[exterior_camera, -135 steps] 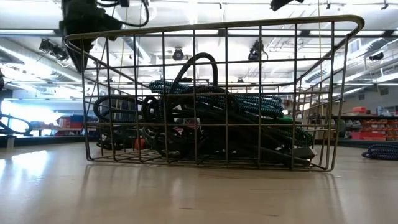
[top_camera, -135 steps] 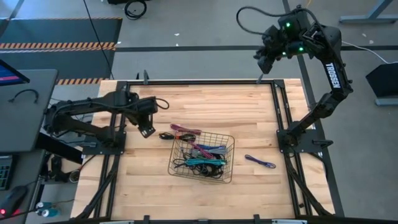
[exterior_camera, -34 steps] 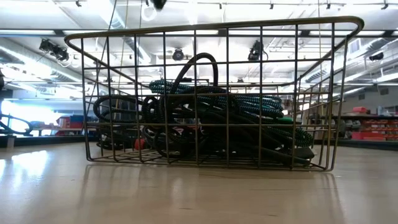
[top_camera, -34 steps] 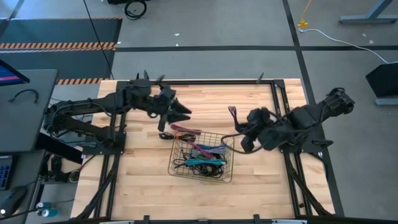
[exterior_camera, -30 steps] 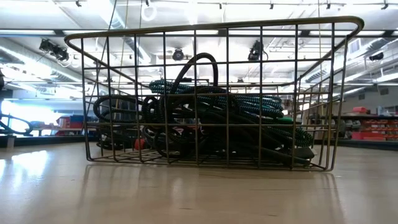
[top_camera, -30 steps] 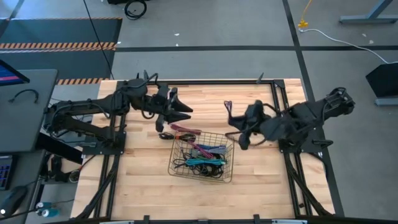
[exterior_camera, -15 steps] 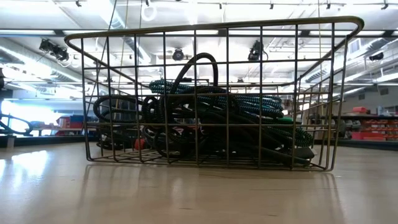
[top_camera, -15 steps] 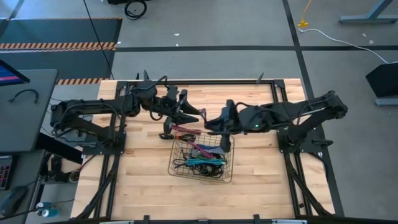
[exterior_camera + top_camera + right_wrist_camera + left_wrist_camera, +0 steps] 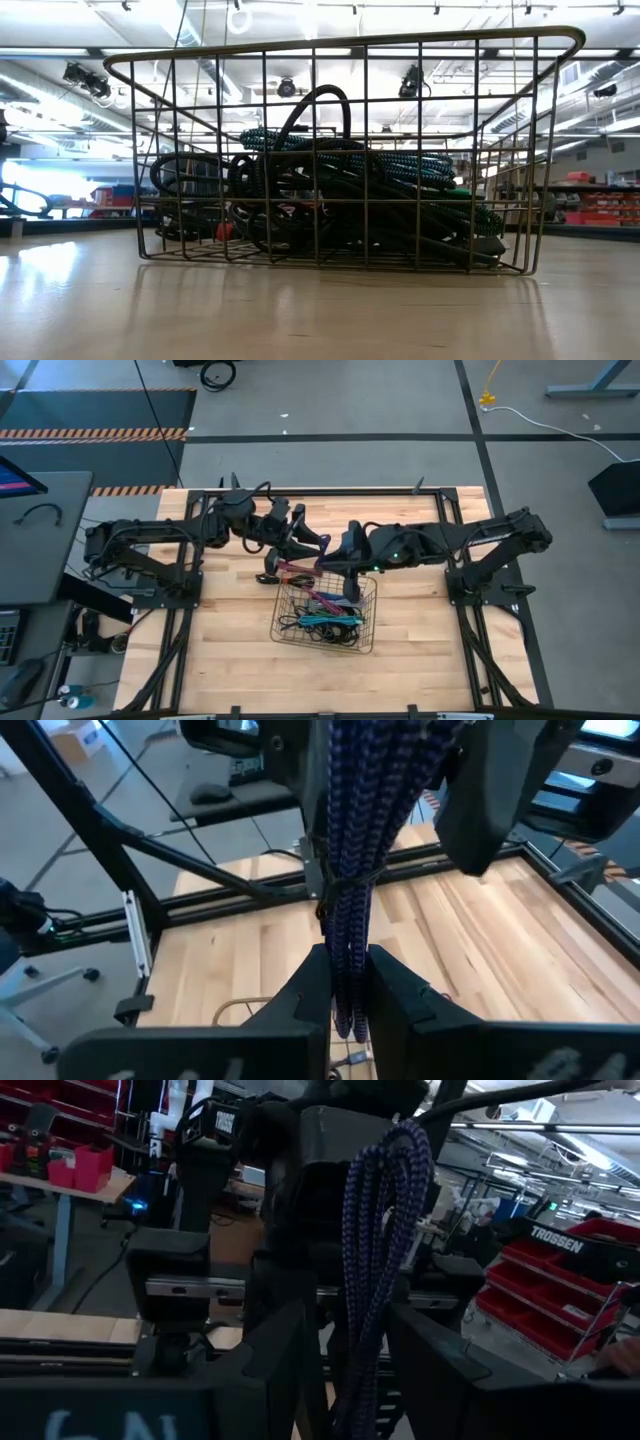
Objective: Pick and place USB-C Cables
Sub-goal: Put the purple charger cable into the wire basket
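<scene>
My right gripper [image 9: 346, 965] is shut on a purple-blue braided USB-C cable bundle [image 9: 385, 1210], held in the air just beyond the far rim of the wire basket [image 9: 325, 610]. My left gripper [image 9: 322, 547] faces it, open. Its fingers [image 9: 290, 1350] stand on either side of the bundle, and I see no touch. The basket stands on the table and holds several coiled cables [image 9: 330, 190], black, teal and others. A magenta cable [image 9: 297, 568] and a black one [image 9: 267, 577] lie on the table beside the basket's far left corner. My right gripper pinches the bundle between its two fingers, just below its tie [image 9: 345, 935]. The fingers come slanting down from the table's right side and lie across the bundle. The bundle is lifted clear; one part sticks out beyond the fingers, another [image 9: 345, 1020] hangs below them.
Black frame rails [image 9: 455, 560] run along the table's sides and far edge. Bare wood lies near the front edge [image 9: 320, 680] and to the right of the basket. The two grippers stand close together over the basket's far rim.
My right gripper has carried the purple-blue bundle toward the table's left, turning its wrist, up to the left gripper above the basket's far rim. My left gripper has moved a little toward the right, and its fingers now stand around the bundle. The basket has stayed still.
</scene>
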